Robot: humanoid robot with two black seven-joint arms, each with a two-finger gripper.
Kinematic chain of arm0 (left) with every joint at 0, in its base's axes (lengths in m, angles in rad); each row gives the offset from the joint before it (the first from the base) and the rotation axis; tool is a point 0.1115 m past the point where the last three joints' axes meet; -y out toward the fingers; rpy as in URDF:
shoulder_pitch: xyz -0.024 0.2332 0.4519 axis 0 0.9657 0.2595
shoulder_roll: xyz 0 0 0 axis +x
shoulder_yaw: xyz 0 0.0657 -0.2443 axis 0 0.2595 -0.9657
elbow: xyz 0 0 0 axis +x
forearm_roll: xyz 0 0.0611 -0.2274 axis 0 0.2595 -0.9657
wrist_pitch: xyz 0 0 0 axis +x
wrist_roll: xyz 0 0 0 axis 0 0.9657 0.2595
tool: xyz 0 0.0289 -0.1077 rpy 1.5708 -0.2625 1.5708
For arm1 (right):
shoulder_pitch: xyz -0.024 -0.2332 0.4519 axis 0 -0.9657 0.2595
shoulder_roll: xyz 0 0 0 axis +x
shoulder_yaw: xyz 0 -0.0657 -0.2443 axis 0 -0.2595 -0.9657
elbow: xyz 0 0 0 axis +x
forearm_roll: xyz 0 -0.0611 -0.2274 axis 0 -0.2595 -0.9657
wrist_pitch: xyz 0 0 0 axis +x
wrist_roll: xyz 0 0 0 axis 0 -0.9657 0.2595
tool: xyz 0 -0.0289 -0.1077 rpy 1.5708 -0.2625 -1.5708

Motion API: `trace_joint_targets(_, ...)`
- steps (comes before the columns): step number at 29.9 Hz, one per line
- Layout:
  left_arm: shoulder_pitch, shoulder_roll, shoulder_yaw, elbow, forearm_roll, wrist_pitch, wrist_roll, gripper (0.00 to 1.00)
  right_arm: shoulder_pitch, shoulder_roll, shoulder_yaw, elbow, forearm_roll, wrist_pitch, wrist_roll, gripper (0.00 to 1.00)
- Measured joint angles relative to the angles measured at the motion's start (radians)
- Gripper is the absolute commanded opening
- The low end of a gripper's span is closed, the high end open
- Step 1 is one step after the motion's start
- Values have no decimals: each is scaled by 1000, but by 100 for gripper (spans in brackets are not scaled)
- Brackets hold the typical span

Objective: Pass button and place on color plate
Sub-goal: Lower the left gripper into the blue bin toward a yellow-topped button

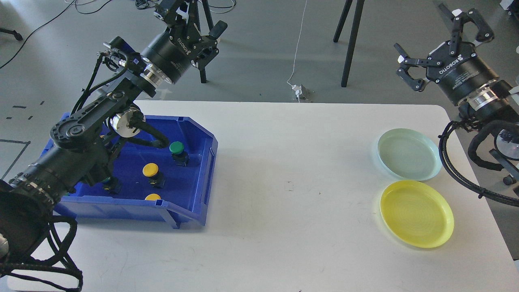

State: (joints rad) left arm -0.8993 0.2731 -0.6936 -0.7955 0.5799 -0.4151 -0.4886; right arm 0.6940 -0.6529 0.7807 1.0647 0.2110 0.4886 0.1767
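A blue bin (206,170) at the table's left holds push buttons. A green-capped button (176,147) and a yellow-capped button (150,169) stand in it. The bin's front wall half hides another yellow cap (153,197). My left arm largely covers one more button (110,184). A pale green plate (409,154) and a yellow plate (417,213) lie at the right, both bare. My left gripper (197,20) is raised above and behind the bin, open and holding nothing. My right gripper (432,42) hovers beyond the table's far right corner, open and holding nothing.
The white table (292,182) stretches between bin and plates. Black tripod legs (349,44) and a white cable with a plug block (301,92) are on the floor behind the table. My right arm's cable loop (458,178) hangs beside the plates.
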Motion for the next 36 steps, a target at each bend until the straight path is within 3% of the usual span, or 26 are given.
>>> trace_joint_targets(7, -11, 33, -10, -1, -8, -60, 0, 100, 3, 4, 9, -4, -1, 0, 1, 99)
trace_joint_targets(12, -2, 41, -91, -5, -121, -73, -1, 100, 2, 4, 10, -16, 1, 0, 5, 99)
trace_joint_targets(20, 84, 49, -196, -215, -217, -74, -1, 100, 1, 3, 12, -20, 2, 0, 8, 99)
trace_joint_targets(28, -19, 355, 70, -430, 89, -74, 0, 100, -1, -8, 12, -20, 2, 0, 8, 99)
trace_joint_targets(36, -357, 643, 537, -579, 541, -74, 0, 100, -10, -10, 12, -27, 1, 0, 9, 99)
